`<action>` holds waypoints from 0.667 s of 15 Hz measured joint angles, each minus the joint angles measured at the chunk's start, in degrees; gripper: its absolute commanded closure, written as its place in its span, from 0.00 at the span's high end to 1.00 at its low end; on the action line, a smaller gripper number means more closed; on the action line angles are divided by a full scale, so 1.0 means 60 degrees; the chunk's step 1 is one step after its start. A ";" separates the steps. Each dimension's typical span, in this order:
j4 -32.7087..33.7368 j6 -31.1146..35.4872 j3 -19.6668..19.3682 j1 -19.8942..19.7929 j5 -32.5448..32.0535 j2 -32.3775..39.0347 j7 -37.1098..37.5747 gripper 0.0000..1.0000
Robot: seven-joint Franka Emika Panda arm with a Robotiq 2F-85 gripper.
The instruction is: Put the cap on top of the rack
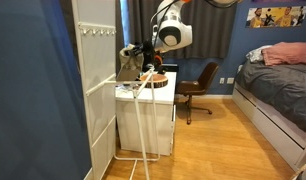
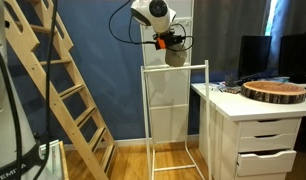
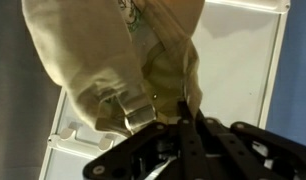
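Pinches the soft beige fabric cap (image 2: pixel 177 56) in the tool (image 2: pixel 174 44), just above the tall white wire-frame rack (image 2: pixel 143 120). Looks like the carry step, nearly done; calls next for lowering onto the top rail, then spreading.

**Cap held close in front of the white rack**

The beige cap (image 3: pixel 93 60) fills most of the picture, just ahead of the gripper (image 3: pixel 181 118), whose black body lies along the bottom edge. The fingers are pressed together into the cloth (their tips are hidden in the folds). A small metal buckle (image 3: pixel 133 112) sits just left of the fingers, against the fabric. Beyond the cap stands the white rack (image 3: pixel 243 70), visible to the right and lower left of the gripper.
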 measured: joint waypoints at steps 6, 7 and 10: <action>-0.1912 -0.0687 -0.0202 -0.0169 -0.2393 -0.1110 0.2838 0.01; -0.2172 -0.0927 -0.0238 -0.0216 -0.2807 -0.1227 0.3261 0.01; -0.2722 -0.1568 -0.0326 -0.0389 -0.3844 -0.1462 0.4227 0.01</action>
